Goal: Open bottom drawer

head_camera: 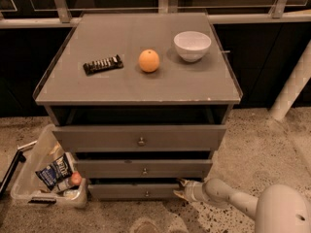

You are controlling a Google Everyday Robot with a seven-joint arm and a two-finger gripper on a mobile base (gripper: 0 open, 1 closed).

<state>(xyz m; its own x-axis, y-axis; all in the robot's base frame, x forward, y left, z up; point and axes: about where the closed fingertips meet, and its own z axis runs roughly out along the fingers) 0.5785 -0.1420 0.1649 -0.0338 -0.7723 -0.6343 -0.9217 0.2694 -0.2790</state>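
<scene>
The bottom drawer is the lowest and shortest grey front of the cabinet, with a tiny round metal knob at its centre. It stands out a little from the cabinet, with a dark gap above it. My gripper is at the drawer's right end, fingertips against the top right corner of its front. The white arm reaches in from the lower right. The mid-height drawer and the tall top drawer sit above, both standing out a little.
On the cabinet top lie a dark snack bar, an orange and a white bowl. A clear plastic bin with packets stands on the floor at the left, beside the drawers. A white pole stands at right.
</scene>
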